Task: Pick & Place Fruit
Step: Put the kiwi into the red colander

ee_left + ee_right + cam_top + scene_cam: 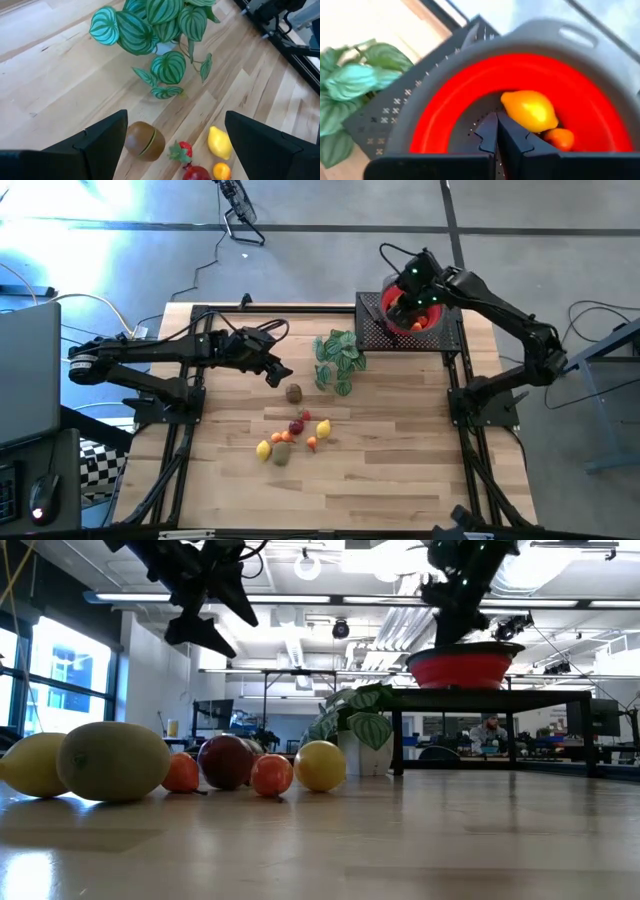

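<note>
Several toy fruits lie on the wooden table: a brown-green piece (293, 392) alone, and a cluster (290, 437) of lemons, red and orange pieces nearer the front. In the left wrist view I see the brown-green piece (145, 141), a strawberry (181, 151) and a lemon (219, 142). My left gripper (278, 370) (175, 145) is open and empty, above the table just left of the brown-green piece. My right gripper (408, 298) (499, 135) is shut and empty, over the red bowl (445, 115), which holds a lemon (530, 110) and an orange piece (560, 138).
The red bowl (412, 320) sits on a black perforated raised stand (372, 330) at the table's far right. A green leafy plant (338, 358) (150, 30) stands between the stand and the fruit. Bare wood lies at the table's front (380, 490).
</note>
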`<state>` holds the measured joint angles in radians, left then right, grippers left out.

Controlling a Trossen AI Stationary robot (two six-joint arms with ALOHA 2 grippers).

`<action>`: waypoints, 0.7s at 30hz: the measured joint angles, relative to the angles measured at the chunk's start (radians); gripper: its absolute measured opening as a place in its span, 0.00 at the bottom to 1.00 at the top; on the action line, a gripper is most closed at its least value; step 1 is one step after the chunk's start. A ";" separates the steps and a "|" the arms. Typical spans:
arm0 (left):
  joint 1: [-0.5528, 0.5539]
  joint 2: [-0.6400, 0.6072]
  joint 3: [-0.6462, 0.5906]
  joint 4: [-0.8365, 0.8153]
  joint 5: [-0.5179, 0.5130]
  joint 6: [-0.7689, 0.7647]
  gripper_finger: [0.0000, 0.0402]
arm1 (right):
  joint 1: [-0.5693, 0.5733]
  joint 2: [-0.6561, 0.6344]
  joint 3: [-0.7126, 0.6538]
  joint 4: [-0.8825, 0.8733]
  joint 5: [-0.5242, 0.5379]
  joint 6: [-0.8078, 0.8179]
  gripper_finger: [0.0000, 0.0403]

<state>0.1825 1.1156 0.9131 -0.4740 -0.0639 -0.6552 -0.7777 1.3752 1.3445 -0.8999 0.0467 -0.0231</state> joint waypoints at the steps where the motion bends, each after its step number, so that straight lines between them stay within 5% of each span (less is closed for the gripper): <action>1: 0.000 0.000 0.000 0.000 0.000 0.001 0.82 | 0.000 -0.018 0.000 0.006 0.000 0.000 0.01; 12: 0.000 0.000 0.000 0.009 -0.129 0.172 0.82 | 0.094 -0.286 -0.035 0.092 -0.082 0.078 0.01; 21: 0.000 0.000 0.000 0.010 -0.159 0.244 0.82 | 0.329 -0.519 -0.370 0.381 -0.045 0.275 0.01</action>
<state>0.1829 1.1156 0.9131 -0.4644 -0.2230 -0.4115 -0.4487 0.8559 0.9742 -0.5191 0.0014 0.2516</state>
